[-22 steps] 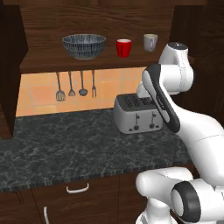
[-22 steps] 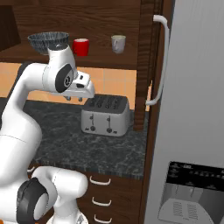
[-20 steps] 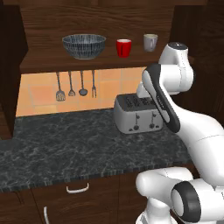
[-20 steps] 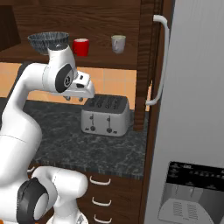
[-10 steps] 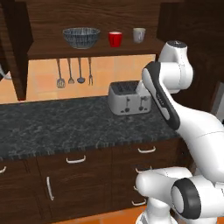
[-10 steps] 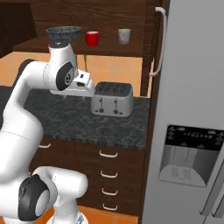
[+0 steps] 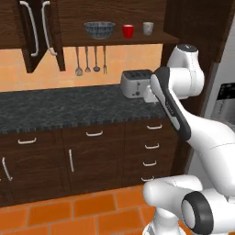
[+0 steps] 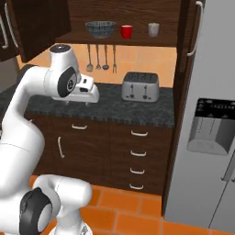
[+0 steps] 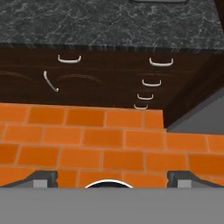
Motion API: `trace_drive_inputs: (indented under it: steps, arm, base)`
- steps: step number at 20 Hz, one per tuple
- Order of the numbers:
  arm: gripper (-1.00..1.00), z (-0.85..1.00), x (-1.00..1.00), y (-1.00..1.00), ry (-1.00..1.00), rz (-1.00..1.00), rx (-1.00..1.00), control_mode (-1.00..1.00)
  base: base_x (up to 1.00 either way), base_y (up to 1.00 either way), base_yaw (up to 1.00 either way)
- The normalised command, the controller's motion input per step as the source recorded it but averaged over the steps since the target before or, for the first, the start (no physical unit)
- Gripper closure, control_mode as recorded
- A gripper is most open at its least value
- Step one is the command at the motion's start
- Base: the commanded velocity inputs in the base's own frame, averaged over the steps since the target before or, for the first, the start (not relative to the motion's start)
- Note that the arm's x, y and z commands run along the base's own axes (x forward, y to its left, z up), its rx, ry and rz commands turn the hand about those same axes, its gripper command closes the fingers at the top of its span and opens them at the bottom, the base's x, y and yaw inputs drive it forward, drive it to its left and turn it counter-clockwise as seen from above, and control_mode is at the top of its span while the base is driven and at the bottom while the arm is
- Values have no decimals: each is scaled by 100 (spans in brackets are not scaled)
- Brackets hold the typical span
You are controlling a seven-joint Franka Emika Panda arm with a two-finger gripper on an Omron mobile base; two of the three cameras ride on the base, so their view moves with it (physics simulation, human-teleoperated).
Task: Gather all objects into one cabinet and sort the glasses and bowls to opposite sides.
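The base has been driven back, so the cabinet (image 7: 114, 41) is seen farther off; bowl (image 7: 99, 29), red cup (image 7: 128, 31) and grey mug (image 7: 148, 28) are lined on its shelf. The pincer (image 9: 112, 177) is held wide apart, nothing clamped.

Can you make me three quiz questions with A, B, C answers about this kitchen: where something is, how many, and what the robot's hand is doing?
1. Where is the toaster?
A. On the dark counter
B. On the shelf
C. On the floor

2. How many cups stand on the shelf?
A. One
B. Two
C. Four

3. What is the end effector doing?
A. Holding the bowl
B. Holding a cup
C. Holding nothing, fingers apart

Answers:
1. A: the toaster sits on the counter, below the shelf.
2. B: a red cup and a grey cup stand right of the bowl.
3. C: in the hand view the end effector has its fingers wide apart over the orange floor, nothing between them.
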Motion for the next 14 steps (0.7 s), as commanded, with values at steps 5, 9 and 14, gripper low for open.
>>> trace_drive_inputs:
  steps: [5,9,14]
  arm:
    - [-100,0,0,0,0,0,0,100]
    - [-100,0,0,0,0,0,0,100]
    - [-100,0,0,0,0,0,0,100]
  base:
    - [-54,100,0]
    - [-12,100,0]
    - [0,100,0]
